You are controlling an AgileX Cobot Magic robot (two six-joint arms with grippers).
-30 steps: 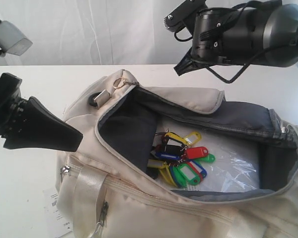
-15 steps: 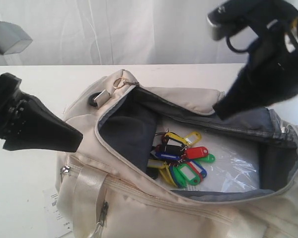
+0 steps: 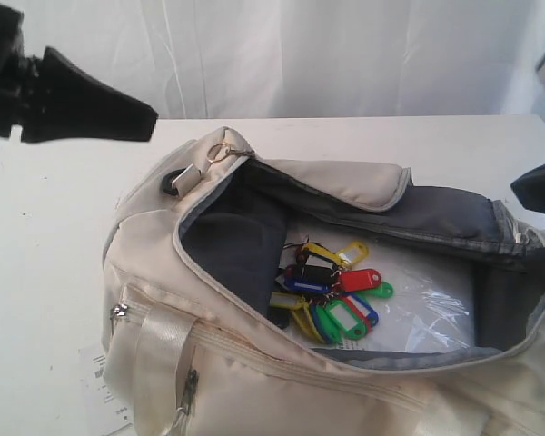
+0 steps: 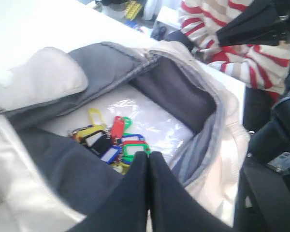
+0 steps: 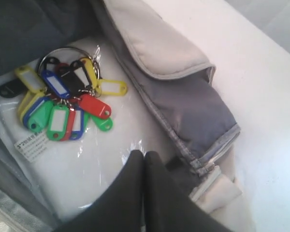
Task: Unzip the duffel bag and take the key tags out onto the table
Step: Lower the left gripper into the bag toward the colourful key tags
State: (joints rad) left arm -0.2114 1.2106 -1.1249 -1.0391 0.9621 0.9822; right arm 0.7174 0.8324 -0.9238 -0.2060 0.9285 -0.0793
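Note:
The cream duffel bag (image 3: 254, 363) lies unzipped on the white table (image 3: 54, 236), its flap (image 3: 345, 177) folded back over the dark grey lining. The key tags (image 3: 331, 291), a bunch in red, yellow, green and blue, rest inside on a clear packet. My left gripper (image 3: 150, 116) hangs shut and empty above the bag's left end; its wrist view has its tips (image 4: 149, 155) over the opening, the key tags (image 4: 111, 140) below. My right gripper (image 3: 520, 188) is at the right edge, mostly cut off. It is shut (image 5: 144, 154) above the packet, apart from the key tags (image 5: 63, 101).
A clear plastic packet (image 3: 418, 309) covers the bag's floor. A white barcode label (image 3: 104, 386) lies on the table by the bag's near left corner. A metal ring (image 3: 220, 152) hangs at the zipper's end. Red-and-white striped cloth (image 4: 222, 29) shows beyond the table.
The left gripper has risen from beside the bag's left end to the upper left. The right arm swung from above the bag's back down to the right edge.

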